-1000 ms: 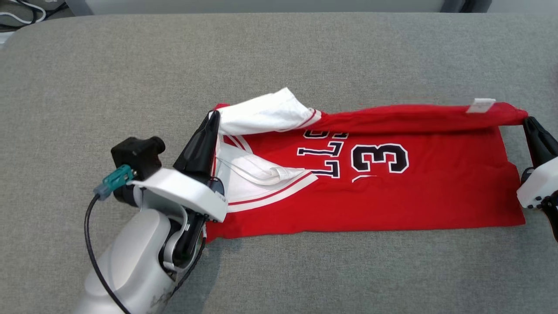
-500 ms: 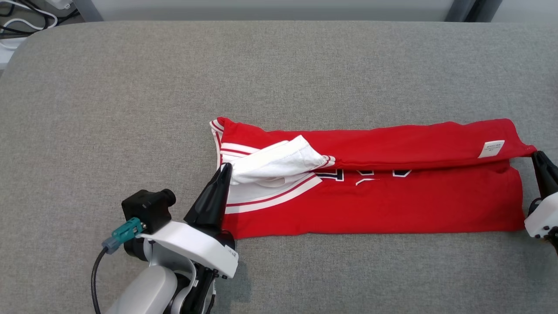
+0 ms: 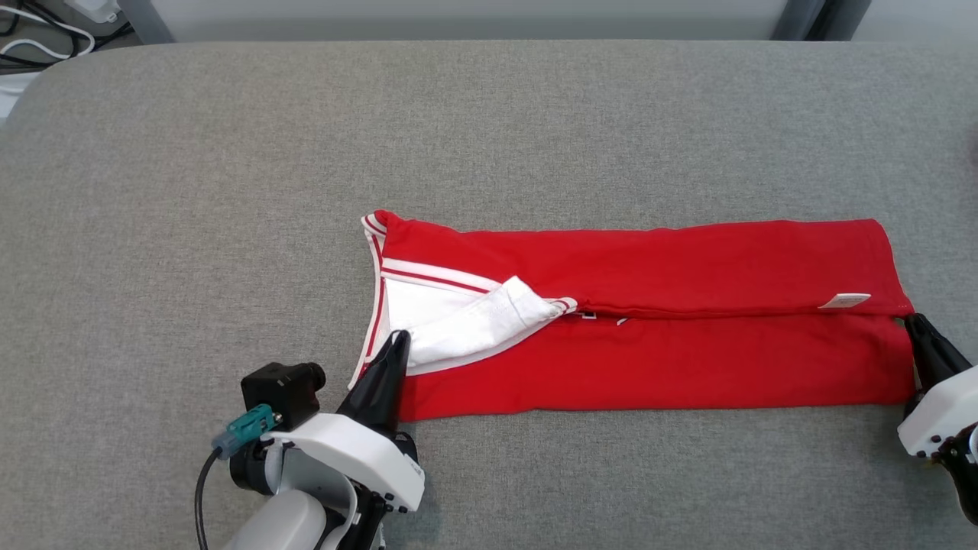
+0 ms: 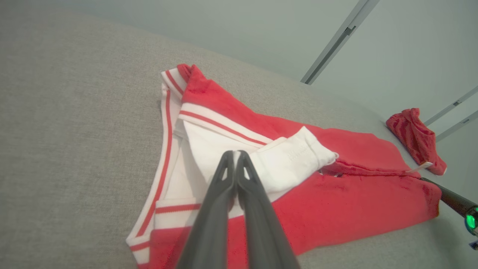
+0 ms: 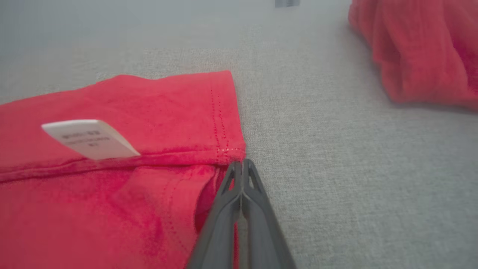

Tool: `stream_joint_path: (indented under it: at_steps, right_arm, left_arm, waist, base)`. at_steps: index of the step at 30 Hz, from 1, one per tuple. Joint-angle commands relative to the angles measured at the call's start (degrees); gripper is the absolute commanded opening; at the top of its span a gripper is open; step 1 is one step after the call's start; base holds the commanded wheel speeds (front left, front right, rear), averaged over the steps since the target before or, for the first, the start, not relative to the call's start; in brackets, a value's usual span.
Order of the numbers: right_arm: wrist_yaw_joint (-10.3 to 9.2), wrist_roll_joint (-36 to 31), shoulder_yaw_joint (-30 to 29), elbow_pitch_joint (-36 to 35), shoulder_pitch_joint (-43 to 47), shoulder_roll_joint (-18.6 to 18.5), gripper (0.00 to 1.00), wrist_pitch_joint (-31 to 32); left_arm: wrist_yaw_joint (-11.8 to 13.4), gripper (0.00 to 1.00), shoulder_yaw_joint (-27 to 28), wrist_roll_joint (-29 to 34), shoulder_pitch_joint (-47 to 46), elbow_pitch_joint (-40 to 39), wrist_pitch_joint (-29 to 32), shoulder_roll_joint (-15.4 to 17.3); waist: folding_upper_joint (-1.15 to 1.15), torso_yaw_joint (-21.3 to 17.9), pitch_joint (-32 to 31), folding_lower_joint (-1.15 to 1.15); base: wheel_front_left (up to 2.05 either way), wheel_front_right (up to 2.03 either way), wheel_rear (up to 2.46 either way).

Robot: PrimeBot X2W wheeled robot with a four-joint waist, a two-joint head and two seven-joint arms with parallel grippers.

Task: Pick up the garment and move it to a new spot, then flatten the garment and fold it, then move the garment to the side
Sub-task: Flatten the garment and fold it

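**Desk:** Where's the jersey?

**Photographer:** The red jersey [image 3: 649,305] lies stretched between the two grippers. Its far half is folded over toward them, so the free edge runs almost from one pair of tips to the other. The left gripper [image 3: 397,340] has its fingers pressed together on a corner of the white flap [image 3: 489,325] at the neck end. The right gripper [image 3: 909,319] is clenched on the hem corner at the other end, with a label [image 3: 843,301] just beside its tips.

**Desk:** Why hold both ends?

**Photographer:** By the look of it, to keep the top layer taut and square as it is laid down. If one corner were let go early, the layer would likely sag or skew. The flap bunches just ahead of the left tips, so that end seems the less tidy one.

**Desk:** How far along?

**Photographer:** My read is a first lengthwise fold close to done. Further folding and the move aside are yet to come.

**Desk:** And around it?

**Photographer:** A grey fabric surface [image 3: 535,137] spreads out ahead of both grippers. A second red cloth [image 5: 418,52] sits crumpled well beyond the right gripper, off to its outer side. Cables [image 3: 30,30] trail past the far corner on the left gripper's side. A pale wall and metal rails [image 4: 332,41] stand behind.
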Motion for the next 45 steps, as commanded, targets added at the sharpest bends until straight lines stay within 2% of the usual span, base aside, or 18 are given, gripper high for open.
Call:
stream_joint_path:
  at_steps: [1, 2, 3, 10, 16, 20, 21, 23, 25, 29, 31, 36, 37, 43, 45]
  right_arm:
    - [-0.01, -0.5, 0.0, -0.9, 1.8, -1.3, 0.97, -0.1]
    - [-0.01, -0.8, -0.5, -0.8, 1.8, -1.1, 1.00, -0.4]
    - [-0.01, -1.2, -1.1, -0.6, 1.9, -0.8, 1.00, -0.7]
    - [-0.01, -6.0, -5.0, -0.9, 2.1, 1.5, 1.00, -3.6]
    - [-0.01, -10.6, -8.8, -5.3, 2.9, 4.9, 1.00, -4.4]
    - [-0.01, -15.3, -13.0, -12.3, 6.2, 10.1, 1.00, -4.4]
    - [-0.01, -15.3, -13.0, -12.3, 6.2, 10.1, 1.00, -4.4]
    - [-0.01, -16.9, -14.3, -15.1, 7.9, 12.7, 1.00, -4.5]
    - [-0.01, -18.5, -15.1, -17.6, 9.6, 15.2, 1.00, -4.5]
    - [-0.01, -22.3, -14.6, -21.6, 13.1, 17.8, 1.00, -4.5]
    - [-0.01, -24.1, -14.5, -23.7, 14.7, 18.5, 1.00, -4.5]
    - [-0.01, -26.3, -13.7, -29.6, 18.7, 19.2, 1.00, -4.5]
    - [-0.01, -26.5, -13.9, -31.6, 20.3, 19.4, 1.00, -4.5]
    - [-0.01, -26.5, -14.4, -35.2, 24.9, 20.0, 1.00, -4.5]
    - [-0.01, -26.3, -14.5, -35.5, 26.1, 20.2, 1.00, -4.5]
  left_arm:
    - [0.1, 0.47, 1.7, -0.5, -0.1, 0.0, -0.4, 0.5]
    - [0.2, 0.90, 1.8, -0.4, -0.2, 0.8, -0.6, 0.4]
    - [0.3, 1.00, 1.7, -0.4, -0.3, 1.5, -0.6, 0.2]
    - [2.6, 1.00, 2.3, 1.5, -0.6, 4.1, -2.8, 0.3]
    - [5.1, 1.00, 5.2, 3.8, 0.4, 3.7, -5.7, 0.2]
    - [7.0, 1.00, 9.8, 6.0, 2.5, 2.9, -6.4, -1.5]
    - [7.0, 1.00, 9.8, 6.0, 2.5, 2.9, -6.4, -1.5]
    - [7.4, 1.00, 12.5, 8.1, 3.8, 1.9, -6.5, -2.7]
    - [6.7, 1.00, 14.7, 10.2, 5.6, 1.2, -6.5, -3.9]
    - [3.5, 1.00, 18.5, 14.4, 8.8, -0.4, -6.5, -6.6]
    - [1.8, 1.00, 19.9, 17.5, 9.9, -1.7, -6.5, -7.7]
    - [-0.7, 1.00, 23.5, 24.6, 12.7, -4.9, -6.5, -9.8]
    - [-1.3, 1.00, 24.4, 27.5, 13.8, -6.1, -6.5, -10.1]
    - [-2.8, 1.00, 25.3, 34.3, 17.3, -7.8, -6.5, -10.6]
    - [-2.8, 1.00, 25.7, 34.8, 18.5, -8.1, -6.5, -10.6]
  waist:
    - [0.00, -0.2, -0.2, 0.00]
    - [0.00, -0.3, -0.4, 0.00]
    - [0.00, -0.4, -0.6, 0.00]
    - [0.00, -1.1, -3.3, 0.00]
    - [0.00, -1.6, -6.4, 0.00]
    - [0.00, -2.0, -10.0, 0.00]
    - [0.00, -2.0, -10.0, 0.00]
    - [0.00, -2.2, -11.5, 0.00]
    - [0.00, -2.6, -12.9, 0.00]
    - [0.00, -2.9, -14.7, 0.00]
    - [0.00, -3.0, -15.1, 0.00]
    - [0.00, -3.2, -15.7, 0.00]
    - [0.00, -3.3, -15.9, 0.00]
    - [0.00, -3.8, -17.0, 0.00]
    - [0.00, -3.9, -17.4, 0.00]
  base:
    - [0.00, 0.00, 0.00]
    - [0.00, 0.00, 0.00]
    - [0.00, 0.00, 0.00]
    - [0.00, 0.00, 0.00]
    - [0.00, 0.00, 0.00]
    - [0.00, 0.00, 0.00]
    - [0.00, 0.00, 0.00]
    - [0.00, 0.00, 0.00]
    - [0.00, 0.00, 0.00]
    - [0.00, 0.00, 0.00]
    - [0.00, 0.00, 0.00]
    - [0.00, 0.00, 0.00]
    - [0.00, 0.00, 0.00]
    - [0.00, 0.00, 0.00]
    - [0.00, 0.00, 0.00]
